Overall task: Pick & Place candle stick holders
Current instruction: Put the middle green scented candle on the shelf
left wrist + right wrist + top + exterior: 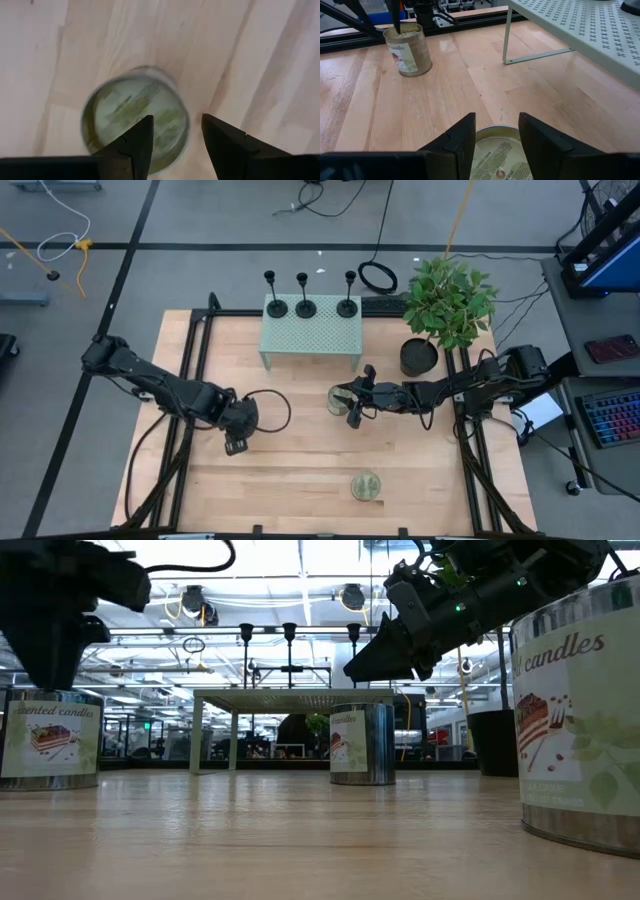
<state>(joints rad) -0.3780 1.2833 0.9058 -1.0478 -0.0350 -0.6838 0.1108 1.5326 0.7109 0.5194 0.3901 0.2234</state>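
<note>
A robotics lab: floor cables (330,195), a keyboard (610,418) on a side desk, ceiling lights (350,595).

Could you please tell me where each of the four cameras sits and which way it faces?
High view: above the table, looking straight down; both arms, the left gripper and the right gripper show.
Low view: at tabletop height, looking level across to the green shelf; both arms hang from above.
Left wrist view: on the left arm, looking down past its open fingers at a candle jar.
Right wrist view: on the right arm, looking across the table past its open fingers.
Shared: high and low views both show the three candle stick holders.
</note>
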